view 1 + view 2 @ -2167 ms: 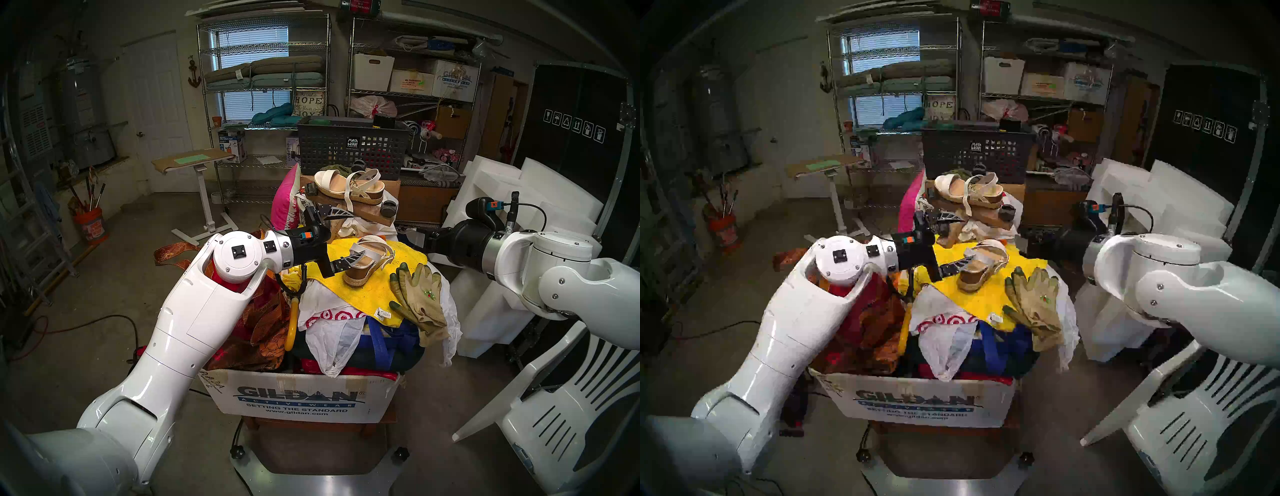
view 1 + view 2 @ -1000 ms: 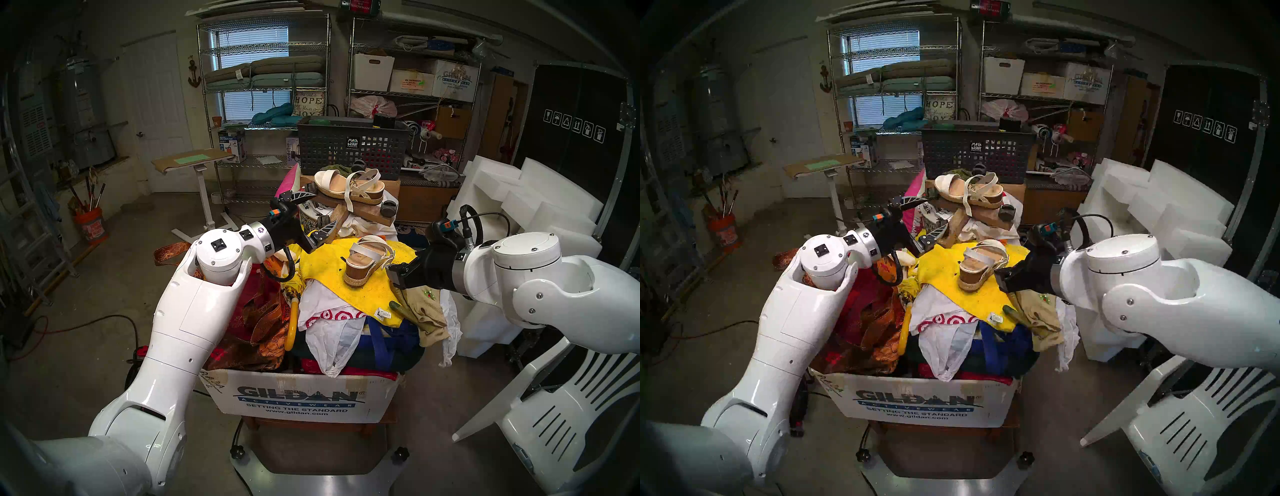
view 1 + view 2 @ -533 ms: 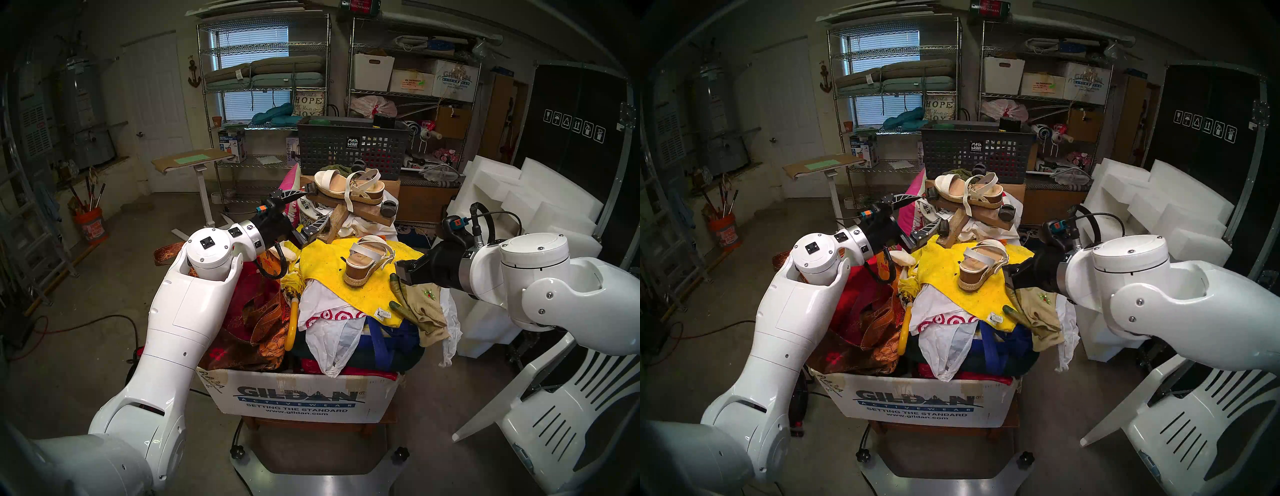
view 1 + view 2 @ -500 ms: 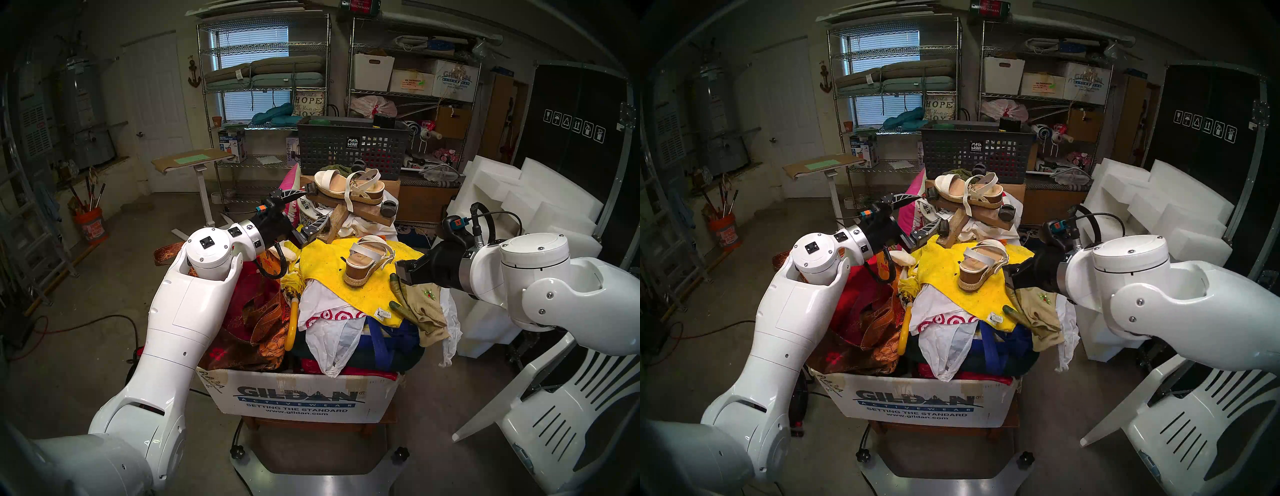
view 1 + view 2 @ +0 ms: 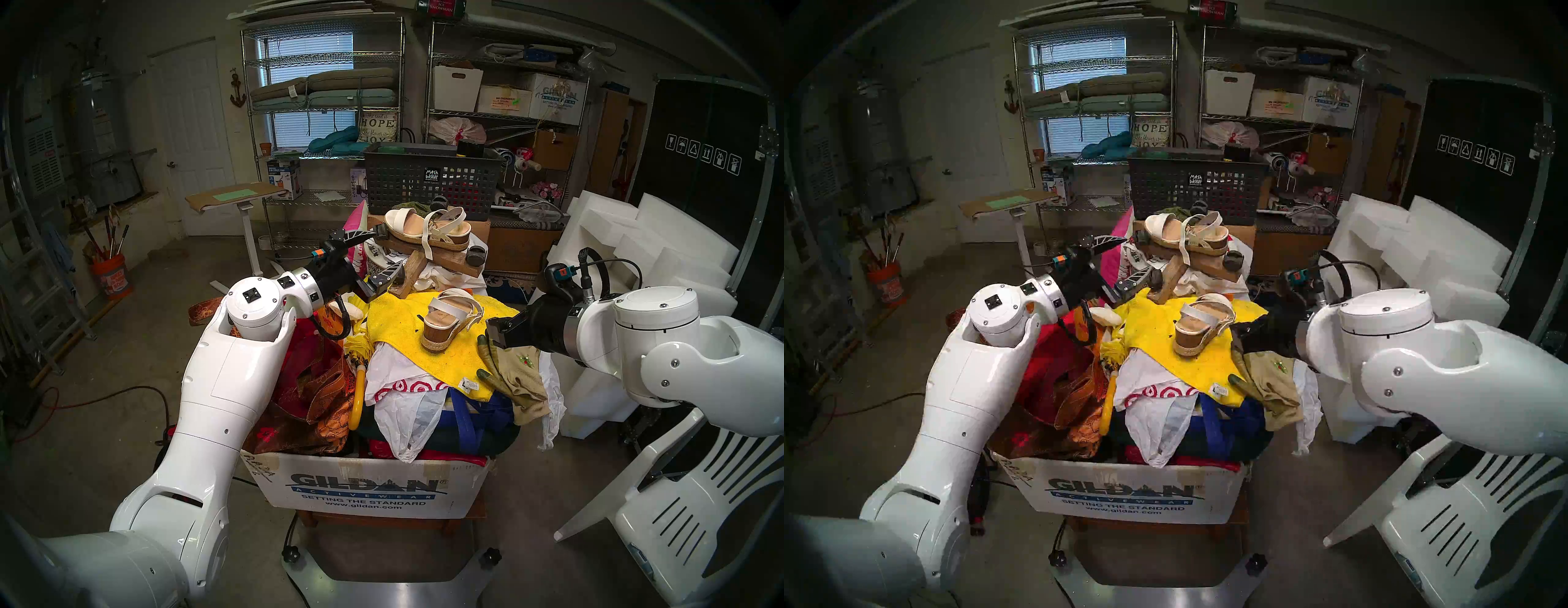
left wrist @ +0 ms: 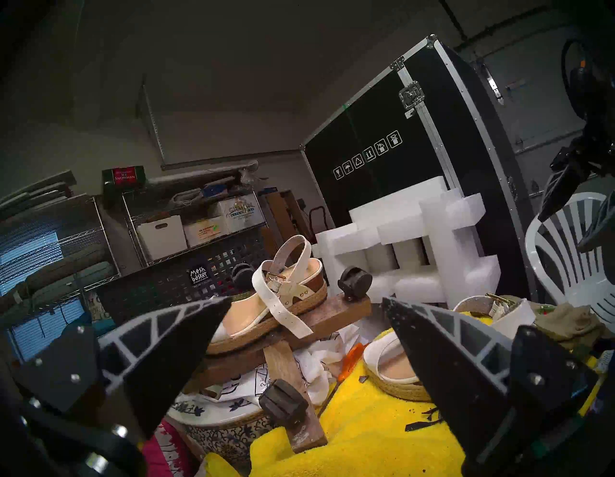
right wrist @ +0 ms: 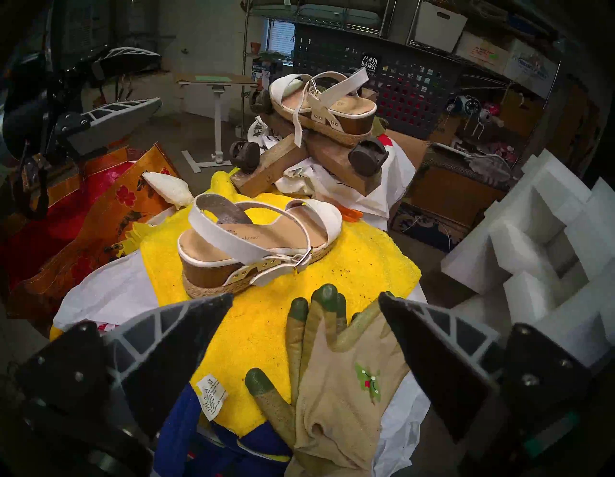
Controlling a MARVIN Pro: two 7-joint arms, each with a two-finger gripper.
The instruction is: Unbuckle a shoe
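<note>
The platform wedge sandal with white straps, tan footbed and brown cork-look heel [image 7: 253, 246] stood upright on a bright yellow terry towel [image 7: 349, 266] draped over the heap of bags and cloth. Its heel faced the robot and its small metal ankle buckle [image 7: 303, 259] sat low on the side nearest the right arm. The strap looked fastened, its free end tucked past the buckle.

The right tool [image 7: 306, 296] hung just short of the sandal over a tan gardening glove with green fingertips [image 7: 332, 383], its fingers spread wide and holding nothing. The left tool [image 6: 306, 299] was likewise wide open and empty, off to the far left side, nearer the matching twin sandal [image 7: 322, 100] perched on a wooden caster dolly [image 7: 332, 156].

To my eye the sandal would be light but bottom-heavy. The sole block looked stiff and the straps thin and floppy, and the soft towel beneath would let it tip or slide. I would pin the wedge heel [image 7: 206, 276] or the jute-trimmed sole with one tool. That is the one rigid part broad enough to clamp. The other tool could then pinch the loose strap tip beside the buckle and draw it back. The buckle itself looked small and slick, a poor thing to grab directly.
</note>
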